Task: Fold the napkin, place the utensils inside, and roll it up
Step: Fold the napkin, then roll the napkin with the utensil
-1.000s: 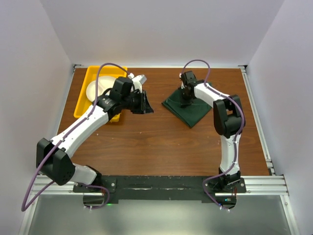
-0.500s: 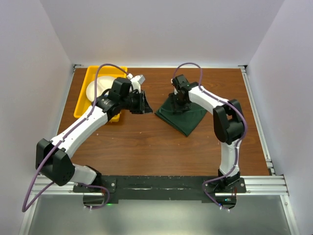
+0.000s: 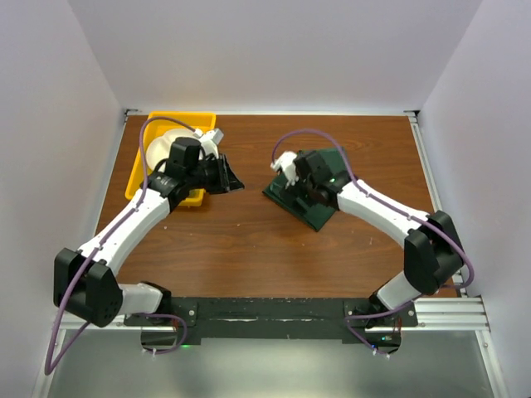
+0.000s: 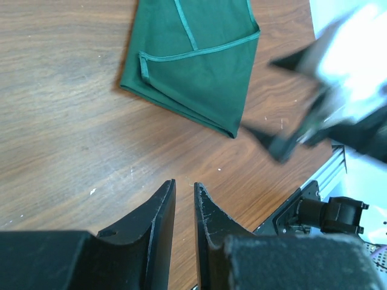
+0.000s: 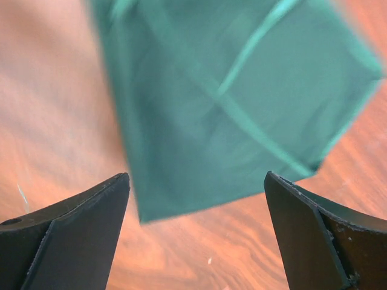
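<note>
The right gripper hung over the left part of the napkin. Its two fingers were spread wide and nothing was between them. In the right wrist view the green cloth filled the gap under the fingers, and that picture was blurred. Whether the fingertips touched the cloth could not be told.

The left gripper was out over bare wood, well apart from the napkin. Its fingers were drawn almost together with only a thin slit between them, and they gripped nothing. It pointed toward the middle of the table from just beside the tray.

The brown wooden table took up most of the overhead view, with white walls around it.

The napkin lay flat on the table, right of centre and in the far half. It was turned so that one corner pointed toward the near edge. It was folded. The left wrist view showed one layer lying over another, with paler green hem lines crossing the top face. One small corner was tucked back at its left edge.

The yellow tray sat at the far left corner of the table. A white plate lay inside it, partly hidden by the left arm.
</note>
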Available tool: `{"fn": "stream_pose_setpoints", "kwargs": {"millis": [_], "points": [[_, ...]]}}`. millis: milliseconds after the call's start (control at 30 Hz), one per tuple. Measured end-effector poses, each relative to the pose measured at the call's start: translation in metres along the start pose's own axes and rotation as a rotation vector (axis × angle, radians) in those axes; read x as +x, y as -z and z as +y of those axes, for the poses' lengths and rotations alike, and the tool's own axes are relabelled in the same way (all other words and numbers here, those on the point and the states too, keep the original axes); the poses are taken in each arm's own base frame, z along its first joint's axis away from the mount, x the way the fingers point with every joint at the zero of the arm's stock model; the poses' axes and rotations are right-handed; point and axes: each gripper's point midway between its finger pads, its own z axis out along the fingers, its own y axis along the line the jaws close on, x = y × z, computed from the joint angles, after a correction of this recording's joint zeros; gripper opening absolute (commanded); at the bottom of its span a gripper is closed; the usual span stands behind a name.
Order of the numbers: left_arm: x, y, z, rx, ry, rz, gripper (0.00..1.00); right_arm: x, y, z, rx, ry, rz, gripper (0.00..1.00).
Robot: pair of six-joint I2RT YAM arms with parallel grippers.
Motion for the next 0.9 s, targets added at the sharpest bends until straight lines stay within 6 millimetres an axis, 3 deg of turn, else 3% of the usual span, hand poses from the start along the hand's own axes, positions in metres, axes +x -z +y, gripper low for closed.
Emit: {"fn": "stream_pose_setpoints", "kwargs": {"millis": [67, 133, 300, 467, 900], "points": [[0.002, 0.000, 0.001, 0.013, 0.000, -0.005, 0.23, 0.019, -0.007, 0.015, -0.027, 0.077, 0.057, 0.91], [0.005, -0.002, 0.000, 0.032, 0.010, -0.003, 0.23, 0.027, -0.012, 0.026, -0.041, 0.139, 0.085, 0.87], [0.017, -0.006, 0.002, 0.055, 0.024, 0.019, 0.23, 0.028, -0.025, 0.042, -0.044, 0.230, 0.109, 0.76], [0.019, -0.004, 0.000, 0.069, 0.029, 0.019, 0.23, 0.032, -0.042, 0.058, -0.051, 0.270, 0.129, 0.73], [0.025, 0.014, 0.001, 0.065, 0.039, -0.016, 0.23, 0.040, -0.067, 0.059, 0.012, 0.289, 0.148, 0.62]]}}
